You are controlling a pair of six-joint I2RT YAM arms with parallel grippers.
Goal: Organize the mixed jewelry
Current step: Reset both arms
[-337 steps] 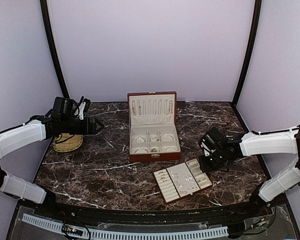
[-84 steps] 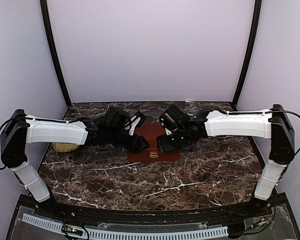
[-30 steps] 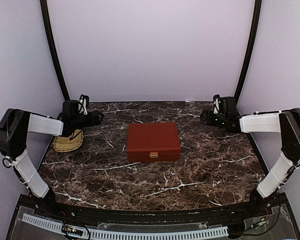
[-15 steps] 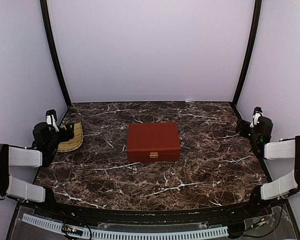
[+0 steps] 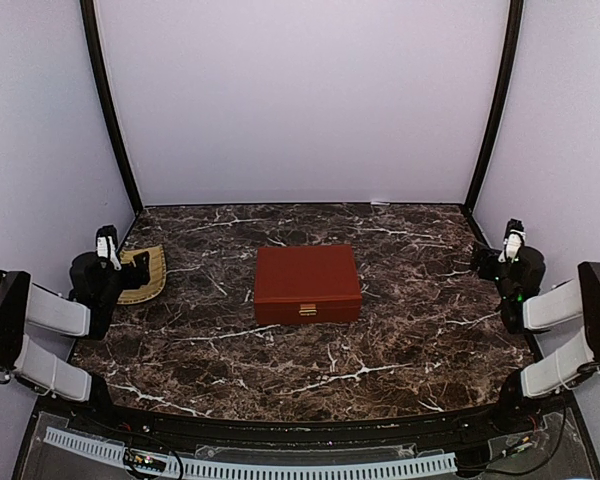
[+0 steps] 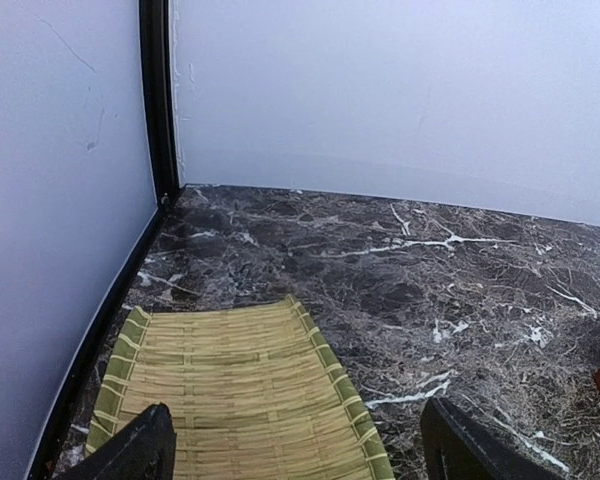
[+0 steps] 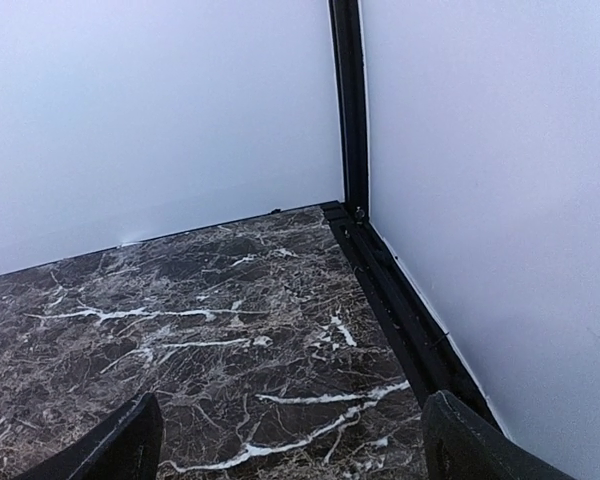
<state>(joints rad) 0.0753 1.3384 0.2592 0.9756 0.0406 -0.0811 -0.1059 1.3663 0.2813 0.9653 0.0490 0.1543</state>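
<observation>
- My left fingers (image 6: 140, 452) stand wide apart with nothing between them. The bamboo mat (image 6: 230, 385) lies just below and ahead of them, and I see no piece on it.
- My right fingers (image 7: 130, 445) are also spread wide and hold nothing. Ahead of them is only marbled worktop (image 7: 180, 330) running to the black corner post (image 7: 347, 110).
- The wooden box (image 5: 307, 284) has its lid down and its clasp (image 5: 307, 311) facing the near edge. It sits well to the right of my left fingers and well to the left of my right fingers, about midway between the two. In the left wrist view only a red sliver of it shows at the far right edge.
- Mixed jewelry: none of it shows in any view, on the worktop, on the mat or between either pair of fingers. My judgement is that it is stowed inside the shut box, but with the lid down I cannot confirm that.
- Why this posture (judgement): both arms are folded out to the sides with the fingers pointing away from the box. With nothing to carry the fingers rest open, and both arms stay clear of the box. This reads as a parked pose.
- Status (judgement): sorting looks finished. I can see nothing loose left to place.
</observation>
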